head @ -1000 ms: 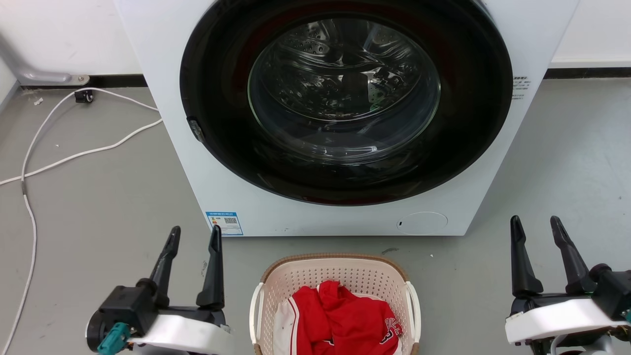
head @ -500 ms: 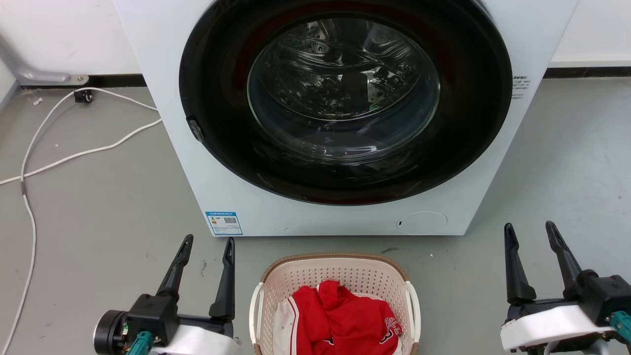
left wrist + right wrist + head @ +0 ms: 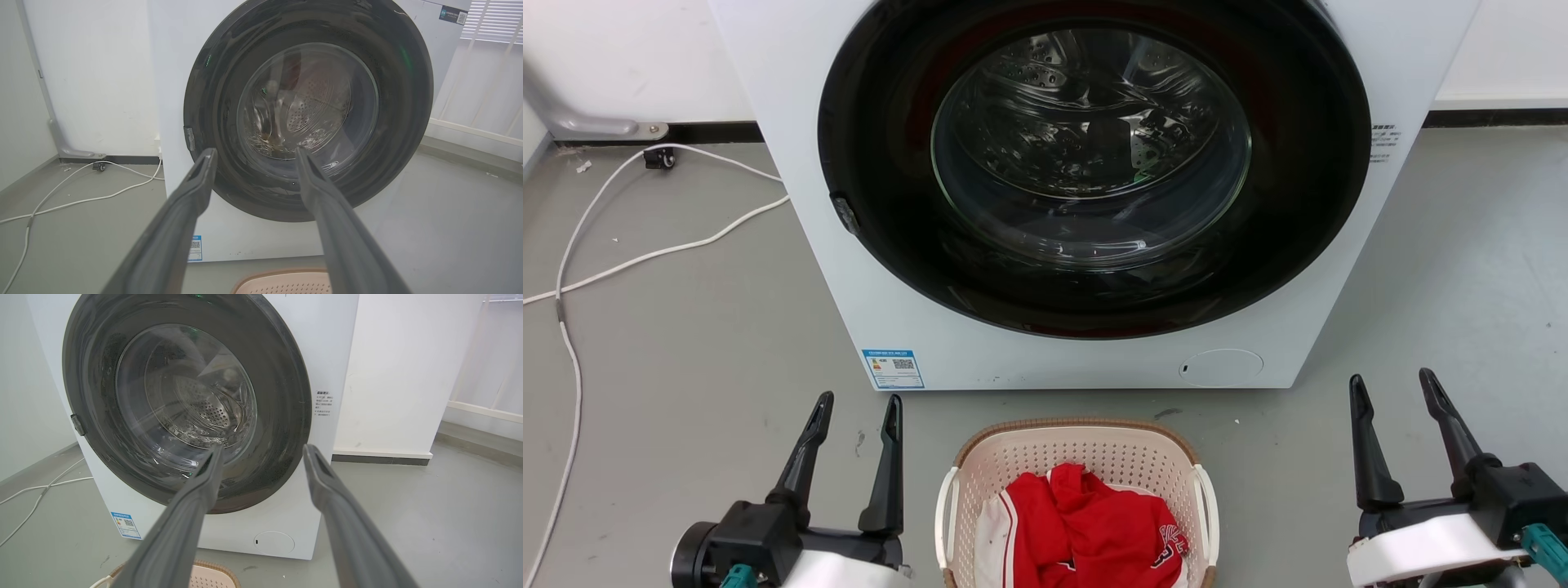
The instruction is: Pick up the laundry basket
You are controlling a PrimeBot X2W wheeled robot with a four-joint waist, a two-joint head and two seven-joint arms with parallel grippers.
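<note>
head view: laundry basket (image 3: 1086, 453) sits on the grey floor (image 3: 686, 343) directly in front of the washing machine (image 3: 1045, 359), near its base and centred under the round door (image 3: 1090, 147), with a strip of floor between them. cream perforated walls, brown woven-look rim, white handles on both short sides. a red garment (image 3: 1094, 523) with white trim lies bunched inside, below the rim.

left gripper (image 3: 860, 398): in front of the machine's left lower corner, just off the basket's left handle and not touching it. fingers spread, nothing between them, tips pointing toward the machine.

right gripper (image 3: 1390, 377): in front of the machine's right lower corner, well apart from the basket's right handle. fingers spread, nothing held, tips pointing toward the machine.

left wrist view: left gripper (image 3: 255, 151) fingers apart, the machine door seen in the gap; basket rim (image 3: 282, 281) just shows at the bottom edge, between the fingers.

right wrist view: right gripper (image 3: 264, 447) fingers apart, the door's lower right edge in the gap; basket rim (image 3: 208, 575) shows at the bottom edge beside the left finger.

other: machine door closed, drum visible through the glass. blue label (image 3: 894, 369) at the machine's lower left front, round flap (image 3: 1221, 367) at its lower right. white cable (image 3: 645, 257) runs over the floor to the machine's left.
</note>
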